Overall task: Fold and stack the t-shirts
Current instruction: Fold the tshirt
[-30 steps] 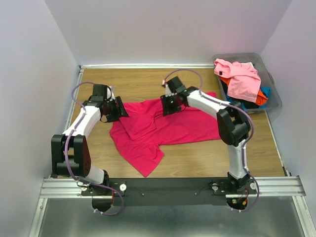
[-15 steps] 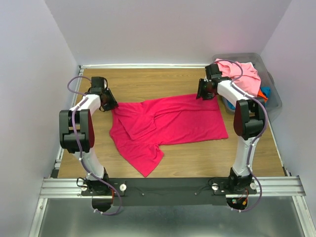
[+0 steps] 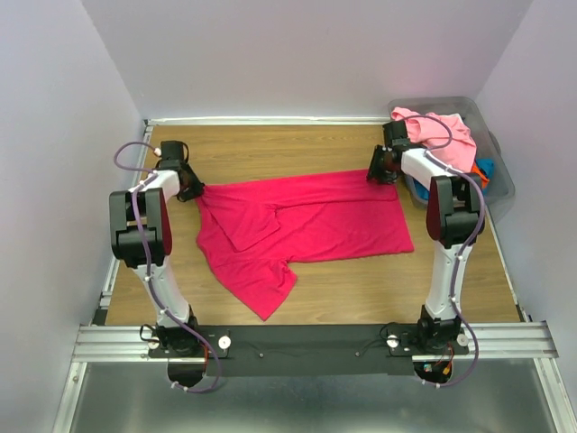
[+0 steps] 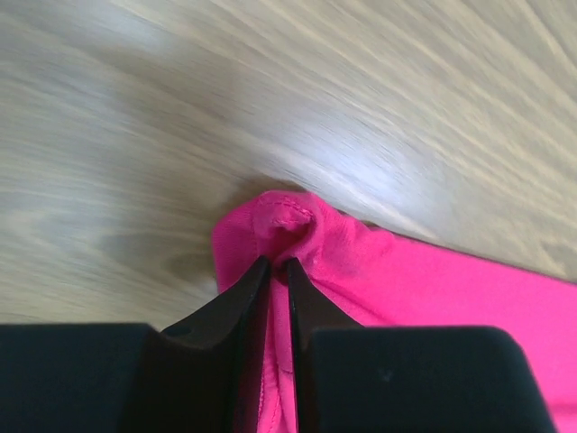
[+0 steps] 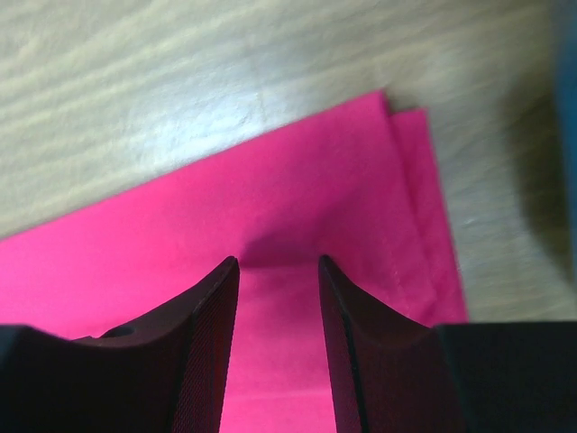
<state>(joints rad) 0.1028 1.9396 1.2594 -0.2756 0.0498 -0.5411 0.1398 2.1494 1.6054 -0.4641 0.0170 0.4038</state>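
Note:
The crimson-magenta t-shirt (image 3: 306, 221) lies spread across the wooden table, one sleeve pointing toward the near edge. My left gripper (image 3: 191, 187) is shut on a bunched corner of the shirt (image 4: 279, 225) at its far left end. My right gripper (image 3: 386, 171) is open over the shirt's far right corner (image 5: 361, 180), its jaws standing apart with flat cloth between them (image 5: 278, 262). More t-shirts, light pink (image 3: 442, 135), orange and blue, are piled in the bin.
A grey plastic bin (image 3: 498, 167) stands at the far right corner of the table, close to my right gripper. White walls close in the table at the back and both sides. Bare wood (image 3: 270, 149) shows behind the shirt.
My left gripper has moved farther left and back and shut on its corner of the shirt, and my right gripper moved right toward the bin. The shirt lies almost as it did before.

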